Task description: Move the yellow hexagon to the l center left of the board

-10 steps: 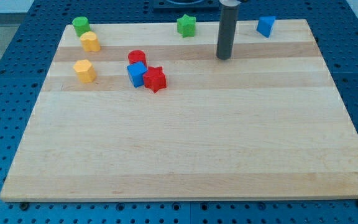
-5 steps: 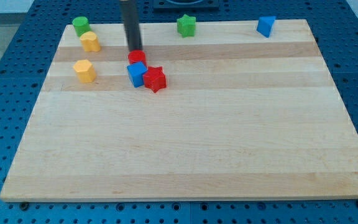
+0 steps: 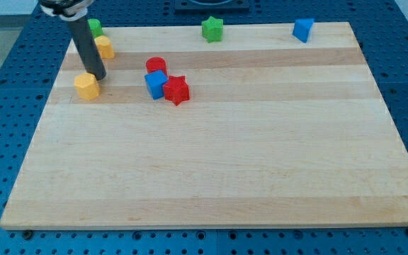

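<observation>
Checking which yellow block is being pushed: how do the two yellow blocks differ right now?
The yellow hexagon sits nearer the view's bottom, with my tip right at its upper-right edge; the other yellow block lies nearer the view's top, beside the rod's shaft. The hexagon shows in full; the other is partly hidden by the rod. Both share colour and similar size.

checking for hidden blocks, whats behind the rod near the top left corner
The rod, my tip just above the yellow hexagon, partly covers a green block and another yellow block; their left sides are hidden.

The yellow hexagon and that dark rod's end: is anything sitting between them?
Nothing. In the camera view my tip sits right at the upper right edge of the yellow hexagon, with no block and no visible gap between.
</observation>
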